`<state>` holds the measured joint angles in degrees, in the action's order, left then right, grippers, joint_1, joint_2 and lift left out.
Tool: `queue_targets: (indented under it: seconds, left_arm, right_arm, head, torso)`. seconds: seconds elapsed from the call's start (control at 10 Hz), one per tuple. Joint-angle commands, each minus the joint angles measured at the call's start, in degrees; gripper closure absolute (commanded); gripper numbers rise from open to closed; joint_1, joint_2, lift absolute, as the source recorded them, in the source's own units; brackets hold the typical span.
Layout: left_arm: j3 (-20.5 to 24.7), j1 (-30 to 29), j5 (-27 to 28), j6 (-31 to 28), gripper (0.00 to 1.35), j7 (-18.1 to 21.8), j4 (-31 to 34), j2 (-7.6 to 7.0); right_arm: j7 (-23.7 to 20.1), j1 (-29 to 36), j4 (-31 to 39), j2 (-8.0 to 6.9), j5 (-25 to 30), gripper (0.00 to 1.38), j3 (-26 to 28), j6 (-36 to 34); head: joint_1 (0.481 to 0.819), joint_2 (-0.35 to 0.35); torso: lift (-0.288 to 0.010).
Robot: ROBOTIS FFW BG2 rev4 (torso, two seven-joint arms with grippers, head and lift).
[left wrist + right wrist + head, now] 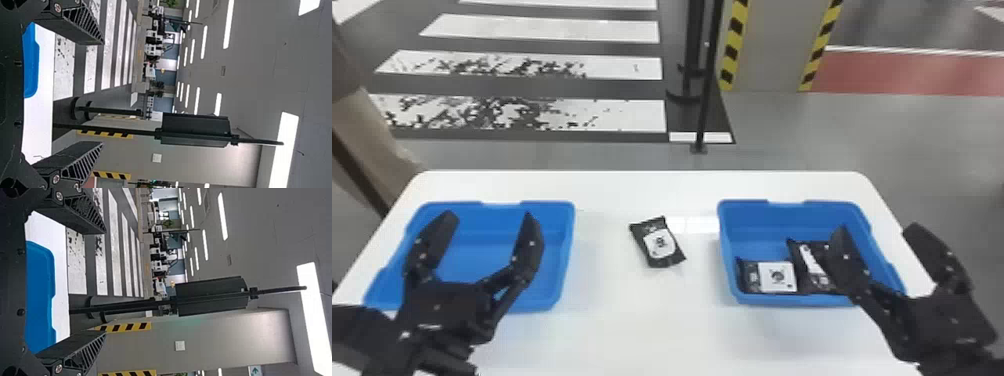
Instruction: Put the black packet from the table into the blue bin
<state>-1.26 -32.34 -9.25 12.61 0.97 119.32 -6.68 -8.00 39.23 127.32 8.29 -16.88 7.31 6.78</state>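
Left gripper [489, 216] and right gripper [877, 229], both mine, spread, empty. Black packet [659, 244] on table [652, 325] between left bin [568, 250] and right bin [752, 215]; latter holds two packets [777, 276]. Grasp, carry, release remain.

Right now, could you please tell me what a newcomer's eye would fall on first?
Probably the blue left bin and blue right bin, the latter holding two packets. Between them, a single black packet lies on the white table. In the head view, the open left tool and right tool partly hide the bins.
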Motion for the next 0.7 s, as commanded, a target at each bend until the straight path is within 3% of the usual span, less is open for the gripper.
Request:
queue_targets:
  seconds: [0.0, 0.6]
  left_arm:
    - [0.0, 0.0, 0.0, 0.0, 0.12, 0.0, 0.0, 0.0]
    - [0.0, 0.0, 0.0, 0.0, 0.12, 0.0, 0.0, 0.0]
  right_arm:
    - [0.0, 0.0, -0.1, 0.06, 0.1, 0.11, 0.0, 0.0]
    - [0.0, -0.4, -0.7, -0.03, 0.4, 0.11, -0.1, 0.5]
  head:
    - [0.695, -0.056]
    - [0.695, -0.057]
  torso:
    - [-0.11]
    - [-0.11]
